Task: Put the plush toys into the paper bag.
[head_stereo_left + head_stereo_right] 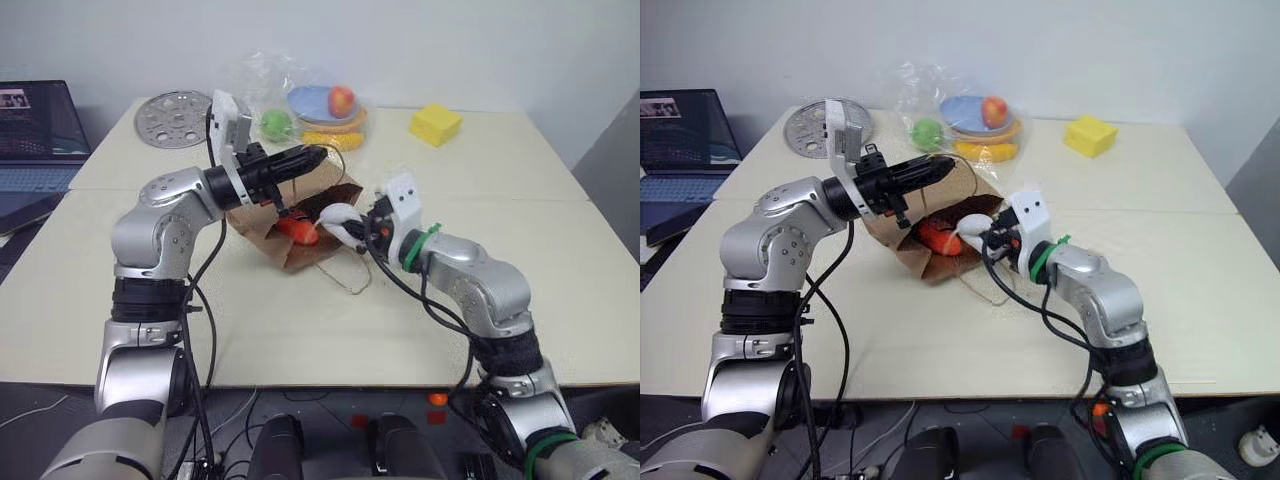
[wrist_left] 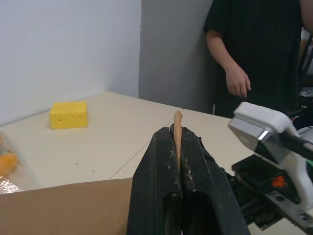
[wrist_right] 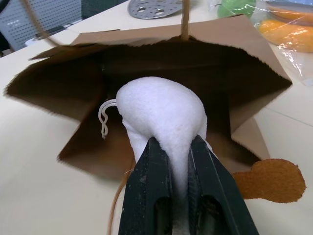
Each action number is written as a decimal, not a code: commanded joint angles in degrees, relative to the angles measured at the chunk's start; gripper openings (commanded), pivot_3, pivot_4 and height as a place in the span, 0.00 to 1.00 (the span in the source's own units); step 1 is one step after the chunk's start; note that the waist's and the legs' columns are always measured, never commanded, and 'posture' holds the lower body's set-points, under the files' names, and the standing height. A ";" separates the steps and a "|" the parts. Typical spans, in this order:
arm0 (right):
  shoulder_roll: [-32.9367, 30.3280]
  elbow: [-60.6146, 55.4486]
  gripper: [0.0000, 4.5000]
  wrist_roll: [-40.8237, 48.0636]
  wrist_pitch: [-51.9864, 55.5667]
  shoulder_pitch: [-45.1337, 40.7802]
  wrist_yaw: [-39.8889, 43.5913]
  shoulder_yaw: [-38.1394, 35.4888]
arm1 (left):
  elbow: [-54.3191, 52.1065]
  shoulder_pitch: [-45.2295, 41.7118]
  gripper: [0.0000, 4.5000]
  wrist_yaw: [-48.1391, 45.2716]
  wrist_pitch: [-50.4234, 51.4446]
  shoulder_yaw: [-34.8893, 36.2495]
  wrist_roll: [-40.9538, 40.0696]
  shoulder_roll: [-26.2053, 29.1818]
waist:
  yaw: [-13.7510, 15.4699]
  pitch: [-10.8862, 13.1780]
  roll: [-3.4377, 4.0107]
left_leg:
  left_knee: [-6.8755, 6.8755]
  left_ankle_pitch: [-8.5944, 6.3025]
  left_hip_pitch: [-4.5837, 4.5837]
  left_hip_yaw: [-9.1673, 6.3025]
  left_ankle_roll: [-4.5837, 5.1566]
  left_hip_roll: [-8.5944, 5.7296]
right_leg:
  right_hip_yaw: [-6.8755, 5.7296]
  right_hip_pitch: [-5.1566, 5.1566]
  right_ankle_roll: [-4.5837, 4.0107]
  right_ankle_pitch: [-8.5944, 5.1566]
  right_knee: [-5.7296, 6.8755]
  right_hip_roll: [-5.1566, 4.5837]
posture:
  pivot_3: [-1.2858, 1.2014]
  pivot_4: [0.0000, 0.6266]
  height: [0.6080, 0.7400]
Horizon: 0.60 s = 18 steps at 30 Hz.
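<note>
The brown paper bag lies on its side on the table, mouth toward me. My left gripper is shut on a thin brown handle strip and holds the bag's upper side up, so the mouth gapes. An orange carrot plush toy lies just inside the mouth. My right gripper is shut on the white oval plush toy and holds it right at the opening of the bag. A flat brown piece of that toy sticks out beside the fingers.
Behind the bag sits a clear plastic bag of fruit. A yellow block is at the far right and a grey perforated disc at the far left. A laptop stands left of the table. A person stands to the right of the table.
</note>
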 commanded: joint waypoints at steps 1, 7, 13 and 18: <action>3.02 8.09 0.00 -1.45 -5.48 -3.84 -1.29 -0.24 | -3.06 -1.55 0.00 -1.06 1.06 0.41 -2.32 0.29 | -0.05 0.00 0.00 | -0.02 0.00 -0.01 0.00 0.00 0.00 | -0.01 -0.01 0.00 0.00 0.01 0.00 | 0.52 0.24 1.00; 8.65 17.10 0.00 0.02 -9.41 -8.87 -2.13 -3.24 | -4.68 -0.84 0.00 -0.98 2.42 0.69 -3.41 0.78 | -0.11 0.01 0.01 | -0.17 -0.01 -0.08 -0.08 0.00 0.04 | -0.10 -0.12 0.05 -0.03 0.08 0.07 | 0.52 0.24 1.00; 14.35 28.04 0.00 0.74 -16.48 -13.80 -6.00 -8.58 | -6.45 -0.08 0.00 -1.24 4.13 0.74 -4.62 1.25 | -0.24 0.01 0.01 | -0.19 -0.01 -0.07 -0.10 -0.01 0.08 | -0.12 -0.13 0.06 -0.03 0.11 0.09 | 0.52 0.24 1.00; 17.44 37.52 0.00 1.50 -21.63 -17.26 -8.47 -11.71 | -7.54 0.32 0.00 -1.49 5.35 0.73 -5.74 1.73 | -0.19 0.01 0.02 | -0.15 -0.01 -0.07 -0.08 -0.01 0.05 | -0.10 -0.10 0.06 -0.03 0.07 0.06 | 0.52 0.24 1.00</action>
